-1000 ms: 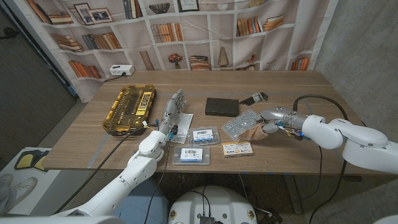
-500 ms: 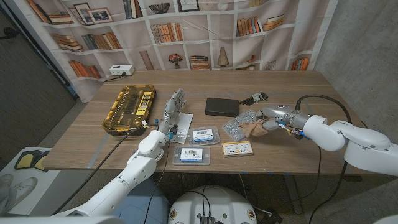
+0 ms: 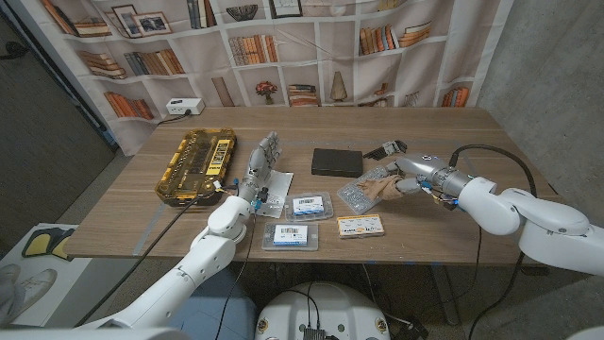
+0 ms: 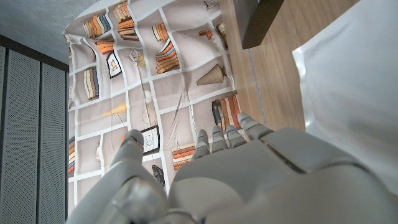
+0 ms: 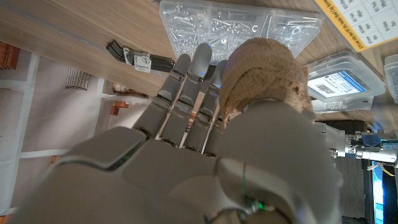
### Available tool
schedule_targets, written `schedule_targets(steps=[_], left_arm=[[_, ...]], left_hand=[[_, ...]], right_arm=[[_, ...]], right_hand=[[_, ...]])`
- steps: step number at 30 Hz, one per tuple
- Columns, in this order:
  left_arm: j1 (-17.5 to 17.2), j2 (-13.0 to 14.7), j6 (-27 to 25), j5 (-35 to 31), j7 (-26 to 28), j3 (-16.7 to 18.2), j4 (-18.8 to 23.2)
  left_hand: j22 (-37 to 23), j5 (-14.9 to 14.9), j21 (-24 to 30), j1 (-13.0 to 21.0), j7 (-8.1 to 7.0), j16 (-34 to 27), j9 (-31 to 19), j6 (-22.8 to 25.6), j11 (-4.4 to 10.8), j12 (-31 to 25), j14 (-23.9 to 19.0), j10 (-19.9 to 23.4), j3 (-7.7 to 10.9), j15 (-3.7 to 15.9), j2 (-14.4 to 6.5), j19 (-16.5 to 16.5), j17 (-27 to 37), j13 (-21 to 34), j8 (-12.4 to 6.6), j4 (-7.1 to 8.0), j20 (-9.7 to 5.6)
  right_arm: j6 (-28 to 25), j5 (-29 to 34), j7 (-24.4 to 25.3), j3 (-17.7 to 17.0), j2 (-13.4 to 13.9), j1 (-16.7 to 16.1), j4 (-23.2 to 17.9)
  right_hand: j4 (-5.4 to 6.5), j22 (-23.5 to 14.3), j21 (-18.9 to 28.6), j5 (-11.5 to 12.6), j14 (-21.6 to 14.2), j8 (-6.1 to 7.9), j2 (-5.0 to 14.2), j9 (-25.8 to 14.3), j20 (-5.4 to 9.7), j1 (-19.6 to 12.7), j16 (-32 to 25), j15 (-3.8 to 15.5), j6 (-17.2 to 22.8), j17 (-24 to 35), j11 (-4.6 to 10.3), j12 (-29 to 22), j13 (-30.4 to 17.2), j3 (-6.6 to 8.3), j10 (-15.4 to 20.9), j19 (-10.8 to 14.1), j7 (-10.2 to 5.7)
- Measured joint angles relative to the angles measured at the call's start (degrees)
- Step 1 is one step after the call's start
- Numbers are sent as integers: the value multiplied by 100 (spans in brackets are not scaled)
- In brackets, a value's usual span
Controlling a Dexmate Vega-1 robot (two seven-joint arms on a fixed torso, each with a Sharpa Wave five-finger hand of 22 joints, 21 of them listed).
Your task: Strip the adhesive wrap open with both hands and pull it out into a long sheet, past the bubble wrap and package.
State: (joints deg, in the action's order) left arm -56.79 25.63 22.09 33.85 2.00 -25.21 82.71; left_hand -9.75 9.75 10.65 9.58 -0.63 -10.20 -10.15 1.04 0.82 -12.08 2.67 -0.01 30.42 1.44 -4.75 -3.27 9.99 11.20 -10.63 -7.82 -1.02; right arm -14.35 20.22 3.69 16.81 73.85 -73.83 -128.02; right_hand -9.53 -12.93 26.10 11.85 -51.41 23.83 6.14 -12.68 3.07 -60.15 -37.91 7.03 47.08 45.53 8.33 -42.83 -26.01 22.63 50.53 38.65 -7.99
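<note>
A wooden table (image 3: 142, 203) stood in front of a backdrop printed with bookshelves (image 3: 236, 47), with a robot arm reaching in from each near corner. The right hand (image 3: 412, 176) was on the right side of the table, its fingers curled around a tan roll of adhesive wrap (image 3: 385, 190) and holding it just above a clear case of small screws (image 3: 359, 192). In the right wrist view the same hand (image 5: 205, 149) showed the roll (image 5: 264, 78) pressed against its fingers (image 5: 186, 93), with the screw case (image 5: 242, 25) beyond them and a bundle of black hex keys (image 5: 134, 57) off to one side. The left hand (image 3: 261, 162) stood upright near the middle of the table with its fingers apart and nothing in them, over a white package (image 3: 279, 189). In the left wrist view that hand (image 4: 249, 168) was seen from behind, beside the white package (image 4: 354, 93) on the tabletop. On the left lay a yellow organizer case (image 3: 196, 164). A flat black box (image 3: 337, 161) lay behind the screw case. Nearer the front edge sat two clear plastic boxes with blue and white labels (image 3: 309, 206) and a yellow labelled card (image 3: 360, 225).
</note>
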Motion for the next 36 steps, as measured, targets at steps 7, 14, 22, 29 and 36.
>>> schedule_targets(steps=[7,14,22,29,36], left_arm=[[-16,34,-8,1,1,18,72],[-34,72,-44,-16,41,33,171],[-52,125,-49,-15,23,51,296],[-51,148,-67,-1,-21,52,360],[-1,152,-97,7,-68,33,388]], left_hand=[[0,0,0,0,-17,0,0,171,11,-60,0,142,0,0,0,0,0,11,-48,0,0],[0,0,0,0,-9,0,0,357,62,-111,28,330,0,35,0,34,-13,14,-90,0,-12],[0,0,0,0,-56,0,0,514,90,-198,-15,583,0,73,0,43,-13,14,-90,0,-21],[0,0,0,0,-40,0,0,592,52,-233,-43,668,0,62,0,43,-13,14,-90,0,-20],[0,0,0,0,-9,0,0,622,51,-233,-66,729,0,39,0,42,-13,13,-90,0,-20]], right_arm=[[-137,260,226,-28,-166,-40,-65],[-229,434,416,-51,-338,-33,-90],[-202,585,585,-81,-535,11,-67],[-129,694,746,-104,-709,38,-17],[-83,815,990,-114,-963,49,59]], right_hand=[[7,-27,2,-1,0,-4,-9,2,0,-19,0,0,0,26,0,-42,-1,7,0,0,0],[6,-27,47,-8,0,-21,-10,6,0,-20,23,0,0,53,0,-44,-1,6,0,0,0],[6,-26,48,-18,-10,-27,-10,4,-1,-20,23,-10,0,79,0,-42,-48,6,0,0,-1],[6,-26,48,-18,-9,-38,-10,2,-1,-20,23,-10,0,106,0,-39,-94,5,0,-1,-1],[6,-26,90,-18,-9,-55,-10,1,-1,-20,64,-10,0,112,0,-33,-96,5,0,0,-1]])
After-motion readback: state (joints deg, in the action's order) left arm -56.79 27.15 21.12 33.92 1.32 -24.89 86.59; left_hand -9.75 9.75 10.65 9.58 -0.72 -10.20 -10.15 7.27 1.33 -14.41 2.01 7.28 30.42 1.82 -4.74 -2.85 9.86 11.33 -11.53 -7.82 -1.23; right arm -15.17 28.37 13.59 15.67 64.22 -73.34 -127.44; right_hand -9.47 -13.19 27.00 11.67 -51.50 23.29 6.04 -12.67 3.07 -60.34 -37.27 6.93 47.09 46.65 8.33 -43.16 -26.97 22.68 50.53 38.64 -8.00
